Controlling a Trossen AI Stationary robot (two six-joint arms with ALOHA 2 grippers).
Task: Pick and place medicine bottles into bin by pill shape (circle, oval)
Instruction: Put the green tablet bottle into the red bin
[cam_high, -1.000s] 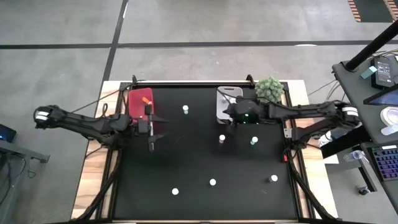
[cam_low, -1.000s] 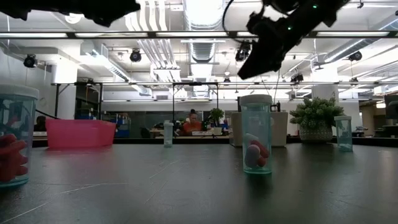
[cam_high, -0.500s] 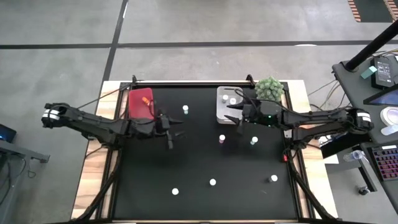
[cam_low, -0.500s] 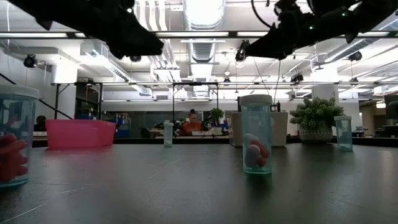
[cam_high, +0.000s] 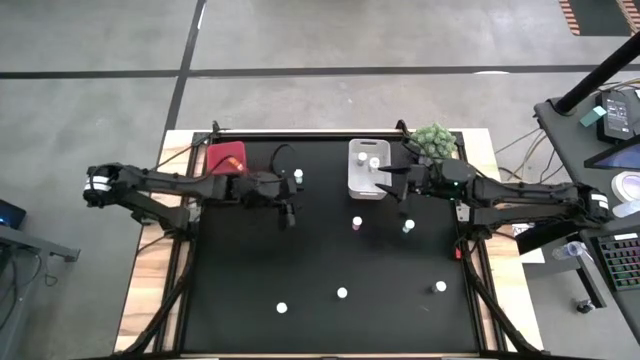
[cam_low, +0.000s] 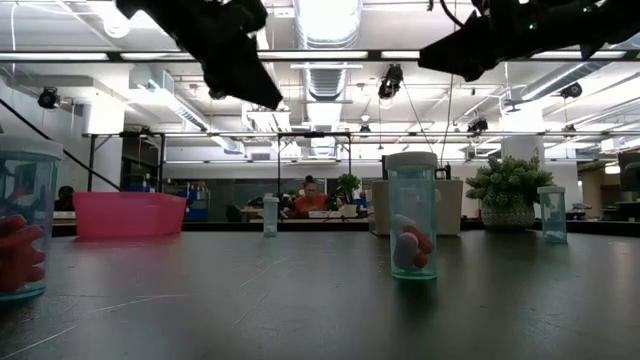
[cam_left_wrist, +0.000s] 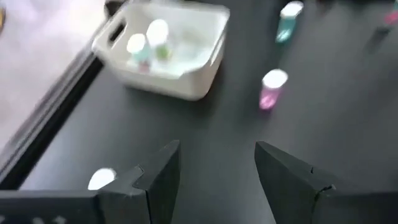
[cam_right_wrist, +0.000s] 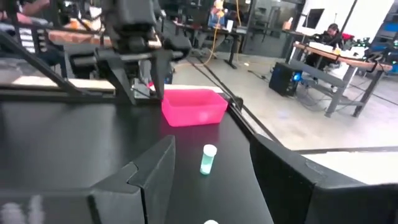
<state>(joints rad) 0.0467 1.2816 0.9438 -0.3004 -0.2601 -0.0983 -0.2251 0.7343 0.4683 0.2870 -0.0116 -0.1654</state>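
The left arm has swung inward over the last second. The left gripper (cam_high: 289, 216), which was beside the pink bin (cam_high: 226, 160) at the far left of the bench (cam_high: 250, 300), now hangs above the bench centre-left, just near of a lone white-capped vial (cam_high: 298, 176); its fingers (cam_left_wrist: 158, 177) are spread wide with nothing between them. The right gripper (cam_high: 388, 181), earlier over the near edge of the white bin (cam_high: 367, 168), has pulled back right and now hovers at that bin's right edge, fingers (cam_right_wrist: 149, 168) parted and empty too. The white bin already carries two bottles (cam_left_wrist: 149, 38), so some sorting is done. Still loose on the bench: a pink vial (cam_high: 357, 223) and a teal vial (cam_high: 408, 227) just near of the white bin, plus three white-capped vials along the near side, near-left (cam_high: 282, 308), near-centre (cam_high: 342, 293) and near-right (cam_high: 440, 287). In the low view a teal bottle with red-and-white pills (cam_low: 413, 217) stands upright close to the camera, another with red pills (cam_low: 22, 217) at the left edge. The spiky plant ball (cam_high: 434, 140) sits at the far right corner, not part of the job. Judgement: both arms look between picks, the left probably lining up on the vial near the pink bin, the right on the pink or teal vial; five or six bottles remain to place.
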